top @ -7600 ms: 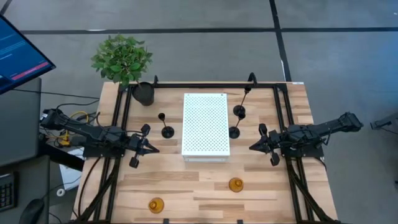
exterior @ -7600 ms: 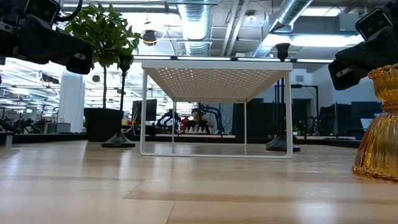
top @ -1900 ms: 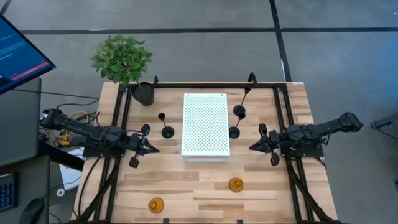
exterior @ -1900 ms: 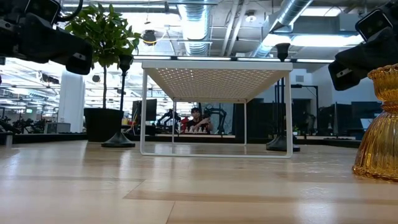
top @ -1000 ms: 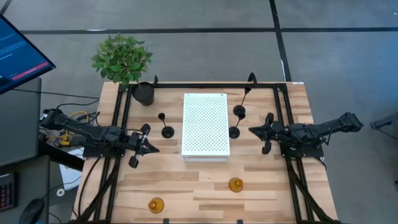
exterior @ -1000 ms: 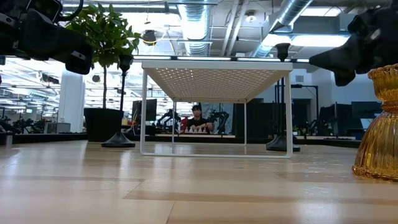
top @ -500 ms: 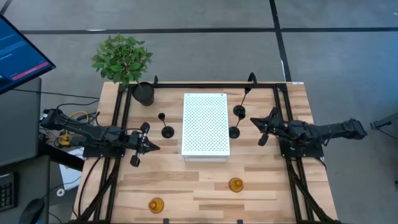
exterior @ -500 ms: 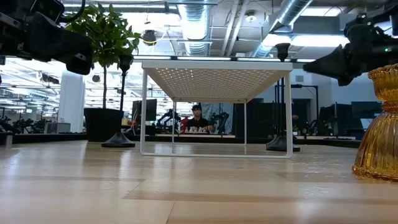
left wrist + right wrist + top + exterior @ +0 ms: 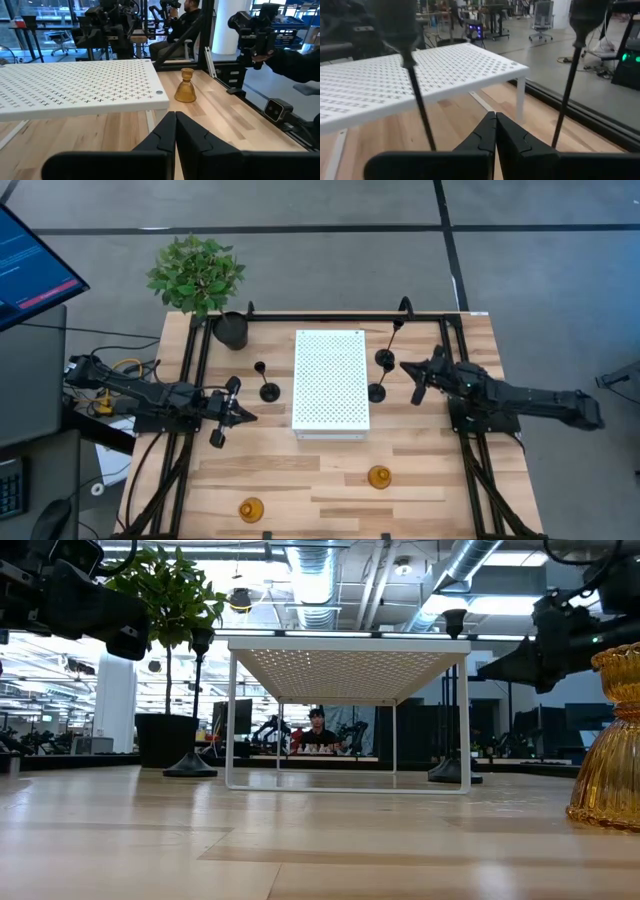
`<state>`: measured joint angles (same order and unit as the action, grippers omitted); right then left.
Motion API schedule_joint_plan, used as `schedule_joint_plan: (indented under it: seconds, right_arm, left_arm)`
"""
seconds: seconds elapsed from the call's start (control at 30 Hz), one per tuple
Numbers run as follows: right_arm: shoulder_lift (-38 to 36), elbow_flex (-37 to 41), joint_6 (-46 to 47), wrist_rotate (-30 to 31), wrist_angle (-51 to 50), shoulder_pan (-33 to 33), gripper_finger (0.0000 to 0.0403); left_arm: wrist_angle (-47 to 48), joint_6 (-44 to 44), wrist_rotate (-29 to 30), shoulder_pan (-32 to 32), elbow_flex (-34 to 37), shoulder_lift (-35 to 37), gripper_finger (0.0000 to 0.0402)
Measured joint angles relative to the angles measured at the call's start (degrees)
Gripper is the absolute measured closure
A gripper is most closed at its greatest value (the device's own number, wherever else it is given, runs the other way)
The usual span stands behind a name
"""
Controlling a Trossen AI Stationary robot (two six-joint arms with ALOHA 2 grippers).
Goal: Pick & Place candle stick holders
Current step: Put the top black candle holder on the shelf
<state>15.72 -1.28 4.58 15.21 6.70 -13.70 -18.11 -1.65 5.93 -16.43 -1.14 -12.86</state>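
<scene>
Three black thin-stemmed holders stand upright on their disc bases: one [image 9: 268,390] left of the white perforated rack [image 9: 331,380], two [image 9: 377,392] [image 9: 385,358] right of it. Two amber holders [image 9: 379,477] [image 9: 250,509] stand on their bases near the table's near edge. My right gripper [image 9: 404,366] is shut and empty, just right of the two black holders, whose stems [image 9: 420,110] [image 9: 565,95] show in the right wrist view. My left gripper [image 9: 243,417] is shut and empty, near the left black holder and left of the rack.
A black pot with a green plant [image 9: 231,330] stands at the far left corner. The rack [image 9: 347,645] stands on thin legs at the table's middle. A black frame [image 9: 320,316] runs along the table's far and side edges. Bare wood lies between the rack and the amber holders.
My right gripper has gone toward the table's far edge and a little toward the rack, the arm stretching out, and now stands beside the two black holders on the right. Its fingers stay shut. The holders have not moved.
</scene>
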Motion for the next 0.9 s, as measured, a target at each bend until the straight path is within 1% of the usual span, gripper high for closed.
schedule_joint_plan:
  seconds: [0.13,0.2,0.37,0.47,0.57,0.63,0.8,0.9]
  right_arm:
    - [3.1,0.0,0.0,-3.4,4.2,-3.6,0.0403]
    - [4.6,0.0,-0.3,-4.2,7.1,-4.9,0.0403]
    - [8.4,0.0,-3.3,-4.5,12.5,-7.4,0.0402]
    - [10.2,0.0,-4.8,-4.5,15.1,-8.3,0.0388]
    - [12.2,-0.1,-5.0,-4.5,17.0,-9.0,0.0351]
    - [13.6,-0.1,-5.0,-4.4,18.2,-9.4,0.0316]
    - [17.4,-0.1,-3.2,-1.8,21.9,-9.4,0.0229]
    - [19.9,-0.1,-3.0,-1.4,24.2,-9.4,0.0197]
  left_arm:
    - [0.0,0.0,0.0,0.0,0.0,0.0,0.0392]
    - [0.0,0.0,0.0,0.0,0.0,0.0,0.0392]
    - [0.0,0.0,0.0,0.0,0.0,0.0,0.0392]
    - [0.0,0.0,0.0,0.0,0.0,0.0,0.0392]
    - [0.0,0.0,0.0,0.0,0.0,0.0,0.0392]
    - [0.0,0.0,0.0,0.0,0.0,0.0,0.0392]
    - [0.0,0.0,0.0,0.0,0.0,0.0,0.0392]
    - [0.0,0.0,0.0,0.0,0.0,0.0,0.0392]
